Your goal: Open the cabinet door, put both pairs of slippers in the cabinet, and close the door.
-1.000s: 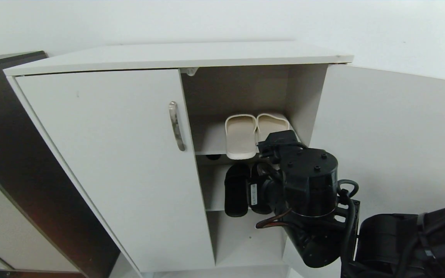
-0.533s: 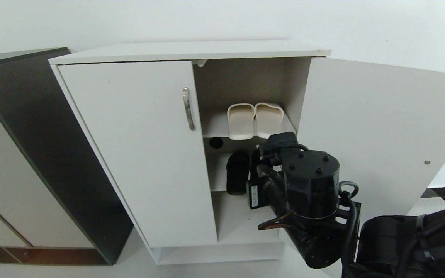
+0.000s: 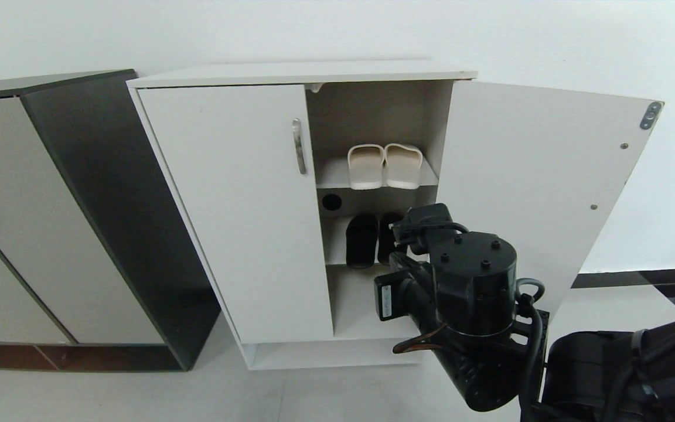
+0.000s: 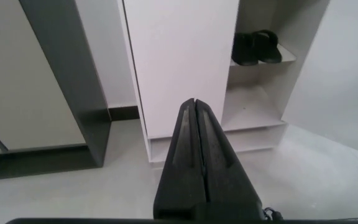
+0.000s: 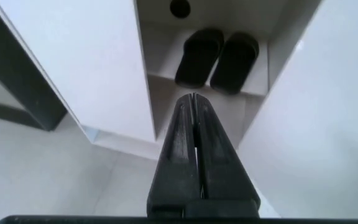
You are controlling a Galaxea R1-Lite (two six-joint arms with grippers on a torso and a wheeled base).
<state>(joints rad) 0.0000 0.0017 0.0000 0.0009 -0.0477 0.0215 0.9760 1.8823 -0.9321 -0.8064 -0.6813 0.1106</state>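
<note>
The cabinet (image 3: 290,73) has its right door (image 3: 548,176) swung wide open. Its left door (image 3: 238,205) is shut. The white slippers (image 3: 384,166) sit side by side on the top shelf. The black slippers (image 3: 364,239) sit side by side on the shelf just below. So both pairs look put away, and I think the one job left is to push the open door shut.

The left tool (image 4: 194,112) has its two fingers pressed together with nothing in them. The right tool (image 5: 193,106) is pressed together too and holds nothing. It points toward the black pair.

In the head view the right arm (image 3: 472,281) covers part of one black slipper. The open door shows its inner side, so its handle is hidden.
</note>
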